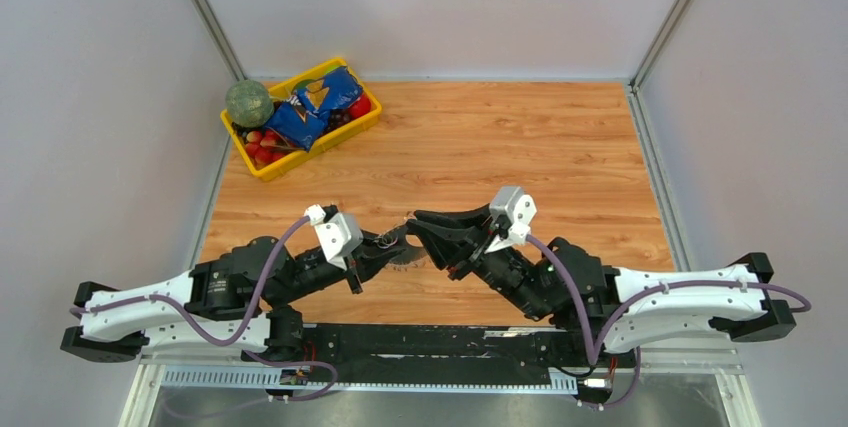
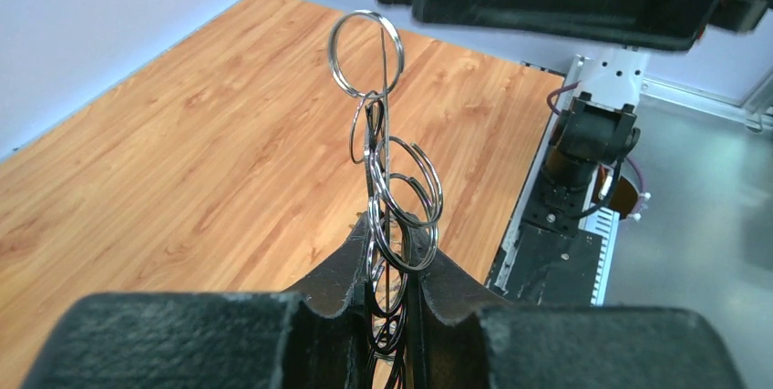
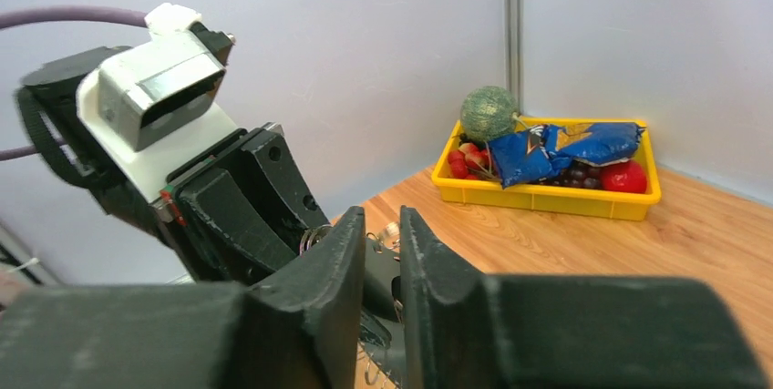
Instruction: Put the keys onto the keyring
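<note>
Nearest, our left end effector (image 2: pixel 394 248) is clamped on the keyring (image 2: pixel 374 134), its linked rings standing upright above the table (image 2: pixel 182 179); just beyond, our right end effector (image 3: pixel 383 243) shows a narrow slit between its jaws; whether it grips anything we cannot tell.

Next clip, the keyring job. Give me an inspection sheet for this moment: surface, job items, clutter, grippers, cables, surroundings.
Surface: wooden table, no damage seen.
Job's things: keyring, a chain of linked metal split rings, sticks up out of the left jaws; keys cannot be made out.
Clutter: yellow bin at the far left corner, holding a green melon, blue snack bags and red fruit.
Grippers: left gripper shut on the keyring; right gripper is held above it, jaws nearly together, contents unclear.
Cables: purple cable along each arm, away from the jaws.
Surroundings: pale walls on three sides; nothing else seen.
</note>
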Robot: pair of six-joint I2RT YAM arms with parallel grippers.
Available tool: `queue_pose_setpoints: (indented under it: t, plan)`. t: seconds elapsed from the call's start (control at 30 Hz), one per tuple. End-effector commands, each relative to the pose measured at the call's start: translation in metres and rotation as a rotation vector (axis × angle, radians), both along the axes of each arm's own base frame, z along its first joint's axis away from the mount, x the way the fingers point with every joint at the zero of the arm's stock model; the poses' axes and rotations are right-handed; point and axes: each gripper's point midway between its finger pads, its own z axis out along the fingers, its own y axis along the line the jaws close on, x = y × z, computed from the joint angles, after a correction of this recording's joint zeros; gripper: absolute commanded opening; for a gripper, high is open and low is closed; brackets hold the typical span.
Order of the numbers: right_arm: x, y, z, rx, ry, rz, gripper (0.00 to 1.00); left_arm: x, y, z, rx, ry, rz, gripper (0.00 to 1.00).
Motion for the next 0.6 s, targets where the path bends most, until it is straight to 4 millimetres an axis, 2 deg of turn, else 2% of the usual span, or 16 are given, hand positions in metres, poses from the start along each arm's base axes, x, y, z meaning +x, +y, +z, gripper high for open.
queue_pose_setpoints:
  t: [0.0, 0.27, 0.43, 0.57]
  plan:
    - [-0.014, -0.022, 0.036, 0.036, -0.039, 0.086, 0.27, -0.013, 0.004, 0.028, -0.082, -0.003, -0.069, 0.00]
    - [-0.039, -0.059, 0.012, -0.128, -0.099, 0.248, 0.56, -0.049, 0.008, 0.042, -0.127, -0.010, -0.273, 0.00]
    - [-0.054, -0.072, 0.001, -0.204, -0.129, 0.342, 0.59, -0.065, 0.013, 0.044, -0.123, -0.016, -0.363, 0.00]
    - [-0.075, -0.067, -0.014, -0.298, -0.161, 0.471, 0.62, -0.079, 0.018, 0.048, -0.142, -0.019, -0.435, 0.00]
